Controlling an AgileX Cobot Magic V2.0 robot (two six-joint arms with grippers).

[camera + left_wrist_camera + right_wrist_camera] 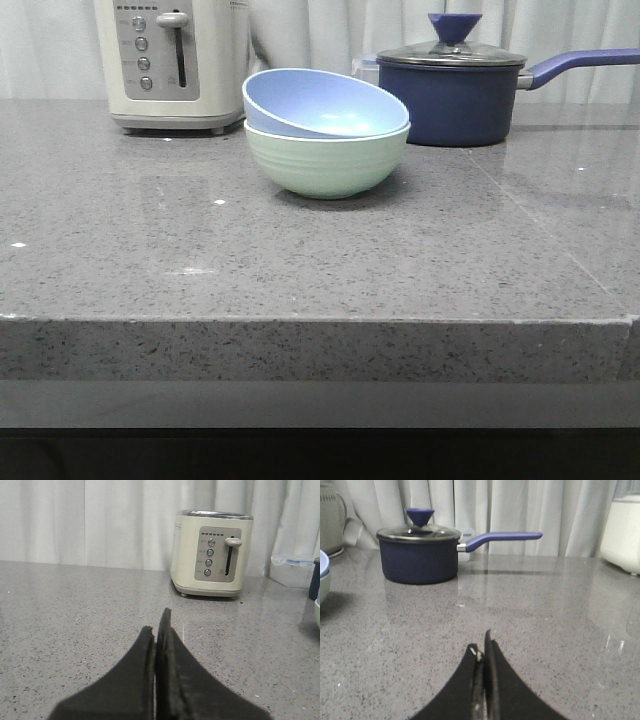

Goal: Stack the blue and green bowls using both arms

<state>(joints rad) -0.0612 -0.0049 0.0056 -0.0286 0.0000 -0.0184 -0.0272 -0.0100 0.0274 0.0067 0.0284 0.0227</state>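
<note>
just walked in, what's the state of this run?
Nothing is being handled right now. The blue bowl sits tilted inside the green bowl on the grey counter, so the stack looks done. Both arms are clear of the bowls: the left gripper is shut and empty, facing the toaster, and the right gripper is shut and empty, facing the saucepan.

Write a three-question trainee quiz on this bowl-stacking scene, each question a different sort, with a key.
1. True or false: the blue bowl sits level inside the green bowl.
2. Which stands behind the bowls on the right? A) toaster B) saucepan C) kettle
3. Fill in: the left claw and right claw are both ____.

Key: 1 false, it is tilted; 2 B; 3 shut, holding nothing.
</note>
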